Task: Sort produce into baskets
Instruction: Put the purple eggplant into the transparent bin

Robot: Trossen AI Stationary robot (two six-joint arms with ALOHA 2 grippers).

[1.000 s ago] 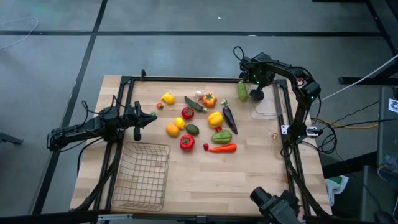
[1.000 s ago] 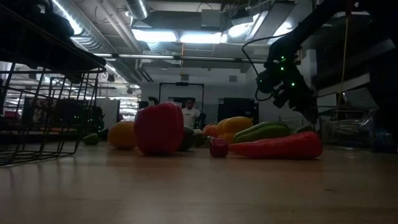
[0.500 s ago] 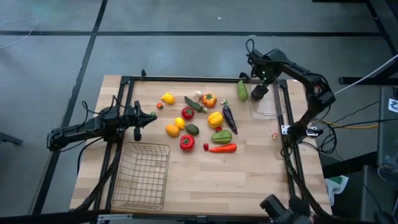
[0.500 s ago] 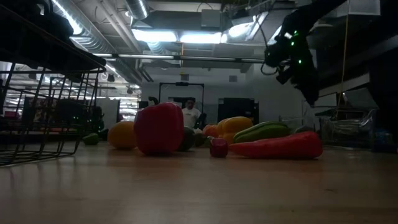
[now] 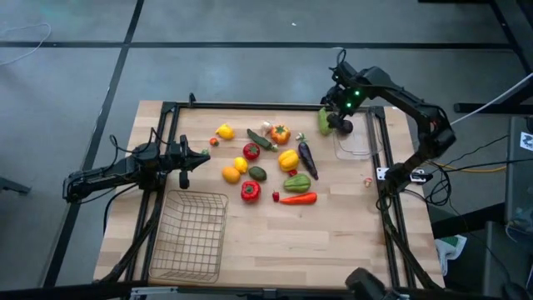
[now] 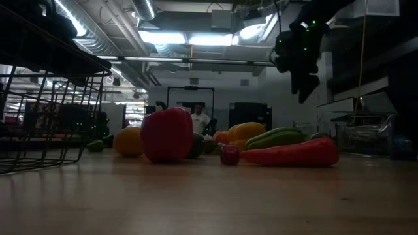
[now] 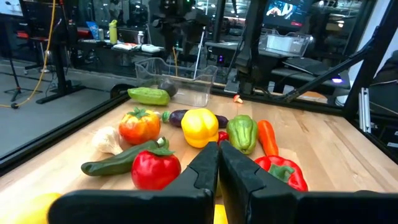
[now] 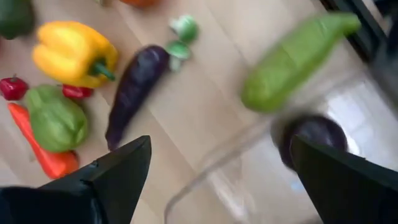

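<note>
The produce lies loose in the middle of the table: a red pepper (image 5: 251, 191), a carrot (image 5: 298, 198), a yellow pepper (image 5: 288, 159), a long eggplant (image 5: 307, 156) and others. A light green cucumber (image 5: 324, 121) lies beside the clear bin (image 5: 358, 148) at the far right. A dark purple piece (image 8: 314, 140) rests on the bin's floor. My right gripper (image 5: 340, 125) hangs open above the bin's far left corner, pointing steeply down, holding nothing. The wire basket (image 5: 191, 237) stands at the near left. My left gripper (image 5: 204, 156) waits shut at the left edge, level, pointing at the produce.
Black frame rails (image 5: 383, 167) run along the table's left, far and right edges. A tiny red piece (image 5: 367, 180) lies near the right rail. A person (image 6: 198, 117) stands in the room beyond. Bare wood lies between the wire basket and the right rail.
My right gripper has risen from low at the clear bin to well above it and has tipped from a shallow slant to pointing steeply down. The purple piece stays in the bin. The produce on the table has not moved.
</note>
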